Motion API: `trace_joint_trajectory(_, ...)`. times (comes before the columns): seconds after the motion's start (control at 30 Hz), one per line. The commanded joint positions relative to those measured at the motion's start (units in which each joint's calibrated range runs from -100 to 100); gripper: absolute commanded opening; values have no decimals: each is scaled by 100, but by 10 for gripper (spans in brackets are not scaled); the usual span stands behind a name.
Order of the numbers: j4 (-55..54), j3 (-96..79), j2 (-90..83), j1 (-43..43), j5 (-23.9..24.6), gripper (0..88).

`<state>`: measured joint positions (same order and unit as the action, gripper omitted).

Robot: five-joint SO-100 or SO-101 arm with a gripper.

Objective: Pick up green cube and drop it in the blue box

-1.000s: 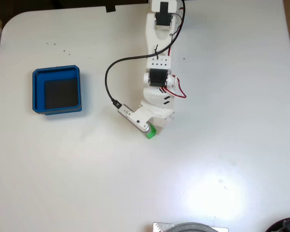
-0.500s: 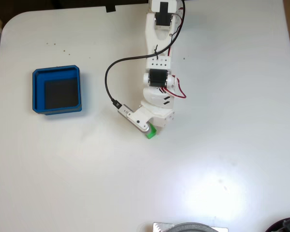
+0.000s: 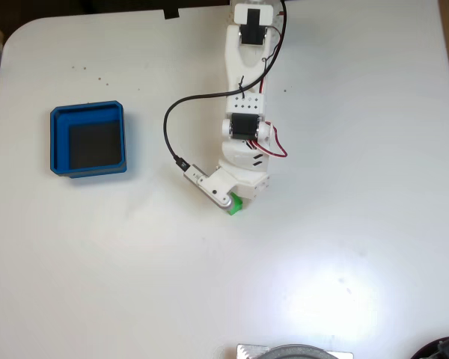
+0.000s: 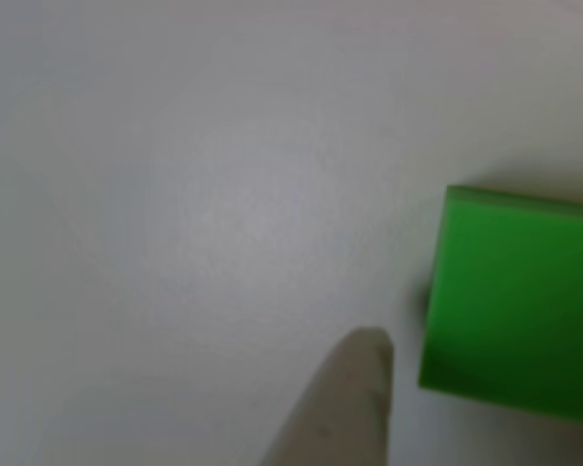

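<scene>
1. The gripper (image 3: 236,200) sits low over the white table (image 3: 344,149) near the middle of the fixed view, at the end of the white arm (image 3: 243,105) that reaches down from the top edge; the arm's own body covers the fingers from above, so whether they are apart or closed on anything cannot be told
2. The green cube (image 3: 236,204) peeks out from under the lower edge of the gripper in the fixed view, with just a small bright green corner showing against the table
3. In the other view the green cube (image 4: 513,303) appears large and blurred at the right edge, resting on the pale table surface (image 4: 194,175)
4. A pale, rounded fingertip (image 4: 345,403) rises from the bottom edge of that other view, just beside the cube's left face; a narrow strip of table seems to show between them, though the blur makes contact hard to judge
5. The blue box (image 3: 58,142) lies on the table far to the left of the arm in the fixed view, well apart from the cube, its dark inner floor bare
6. A black cable (image 3: 172,123) loops from the arm out to the left and back to a small white module beside the gripper
</scene>
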<state>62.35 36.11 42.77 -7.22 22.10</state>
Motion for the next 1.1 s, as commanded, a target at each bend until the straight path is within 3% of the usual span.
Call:
trace_joint_trajectory(0.0, -59, 384, -72, -49, -10, 400)
trace_joint_trajectory(1.07, -458, 321, 179, -156, -10, 400)
